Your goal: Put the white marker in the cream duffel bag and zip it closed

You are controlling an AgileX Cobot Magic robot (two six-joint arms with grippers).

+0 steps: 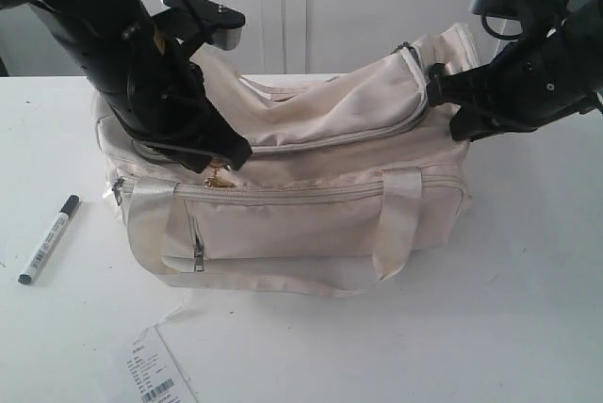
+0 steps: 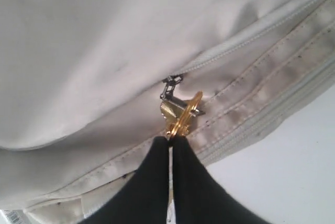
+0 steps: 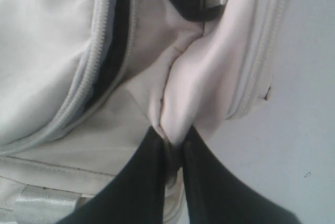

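Note:
The cream duffel bag (image 1: 311, 186) lies on the white table, its curved top zipper open along most of its length. The white marker (image 1: 49, 239) with a black cap lies on the table left of the bag, outside it. At the bag's left end my left gripper (image 1: 229, 160) is shut on the gold zipper pull (image 2: 180, 116). At the right end my right gripper (image 1: 439, 92) is shut on a pinched fold of cream fabric (image 3: 183, 103). A gap showing dark lining (image 3: 112, 56) runs beside the zipper teeth in the right wrist view.
A white paper tag with a barcode (image 1: 154, 370) lies near the table's front edge. The bag's webbing handle (image 1: 283, 276) loops over the front pocket. A white wall stands behind the table.

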